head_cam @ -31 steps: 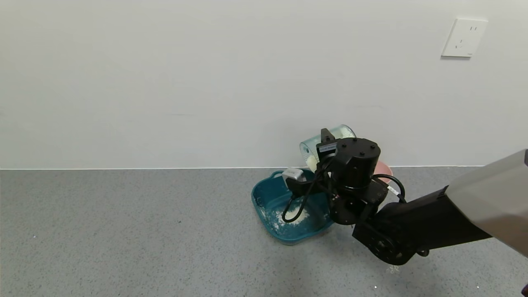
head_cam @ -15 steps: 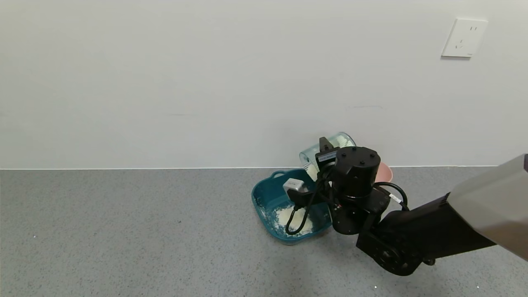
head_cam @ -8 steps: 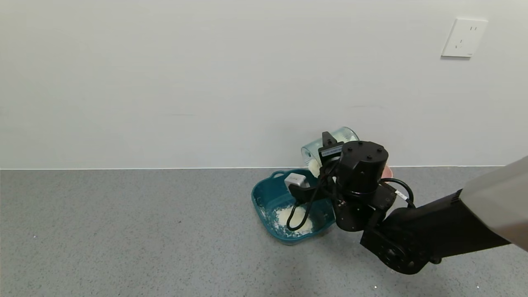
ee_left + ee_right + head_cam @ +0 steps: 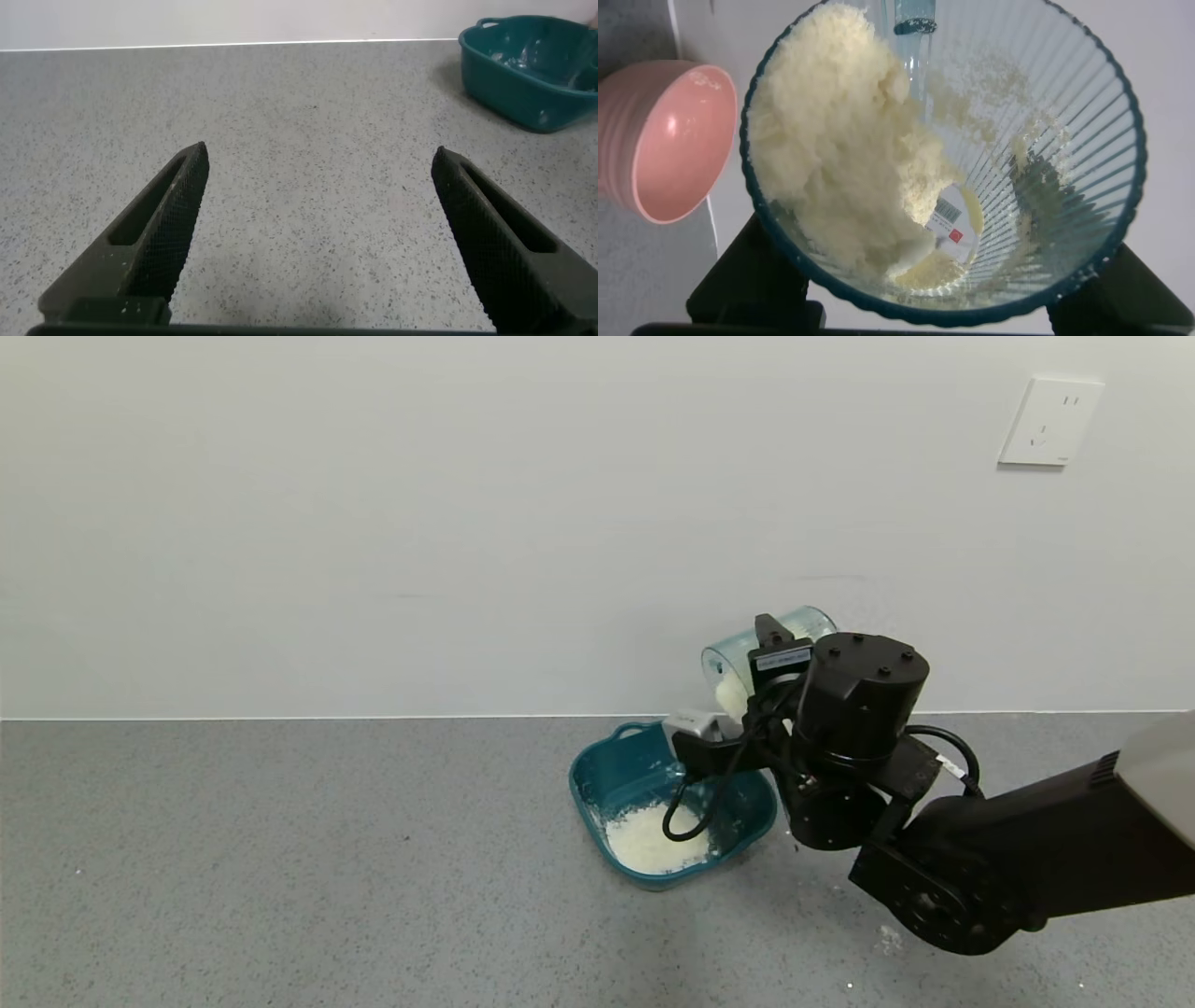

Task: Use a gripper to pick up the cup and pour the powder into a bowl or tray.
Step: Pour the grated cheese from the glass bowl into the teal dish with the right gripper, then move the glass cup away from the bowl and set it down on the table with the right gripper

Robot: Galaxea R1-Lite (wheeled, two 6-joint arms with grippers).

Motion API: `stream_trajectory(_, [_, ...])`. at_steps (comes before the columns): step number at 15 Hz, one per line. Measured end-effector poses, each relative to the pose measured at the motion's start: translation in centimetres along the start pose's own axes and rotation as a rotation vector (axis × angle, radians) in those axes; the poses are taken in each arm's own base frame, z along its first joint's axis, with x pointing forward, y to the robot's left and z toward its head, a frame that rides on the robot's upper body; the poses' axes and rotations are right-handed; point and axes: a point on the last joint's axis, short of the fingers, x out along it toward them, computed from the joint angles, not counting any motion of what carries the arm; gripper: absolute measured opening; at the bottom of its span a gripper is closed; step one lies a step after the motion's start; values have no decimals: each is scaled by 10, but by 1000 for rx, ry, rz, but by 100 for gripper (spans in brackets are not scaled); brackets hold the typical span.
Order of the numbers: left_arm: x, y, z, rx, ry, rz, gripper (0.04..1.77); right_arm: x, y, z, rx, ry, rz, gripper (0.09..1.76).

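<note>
My right gripper (image 4: 777,663) is shut on the ribbed translucent cup (image 4: 738,658). It holds the cup on its side above the far right edge of the teal basin (image 4: 590,775), mouth towards the basin. In the right wrist view the cup (image 4: 1055,131) still holds a clump of cream powder (image 4: 840,168) against one side. A pile of powder (image 4: 642,845) lies in the basin. The black fingers (image 4: 747,280) show on either side of the cup. My left gripper (image 4: 320,154) is open and empty, well above the grey surface, out of the head view.
A small pink bowl (image 4: 673,140) stands beside the basin, hidden behind my wrist in the head view. The basin also shows in the left wrist view (image 4: 523,84). A few powder specks (image 4: 887,941) lie under my right arm. The wall runs just behind the basin.
My right gripper has lifted and shifted right with the cup, still tipped. The powder pile in the basin has grown. The pink bowl is now hidden behind my wrist.
</note>
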Motion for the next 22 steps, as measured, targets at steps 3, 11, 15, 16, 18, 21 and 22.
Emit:
stream_trajectory(3, [0,0,0,0,0,0,172,-4,0,-1,90,-3,5,135])
stream_trajectory(11, [0,0,0,0,0,0,172,-13,7,-19,308,53,45,135])
stream_trajectory(15, [0,0,0,0,0,0,172,-20,18,-32,447,75,74,135])
stream_trajectory(16, [0,0,0,0,0,0,172,-21,21,-35,465,81,82,135])
stream_trajectory(18, [0,0,0,0,0,0,172,-22,23,-44,488,97,87,135])
stream_trajectory(21, [0,0,0,0,0,0,172,-25,23,-57,561,124,83,135])
stream_trajectory(22, [0,0,0,0,0,1,172,-27,24,-61,589,129,85,135])
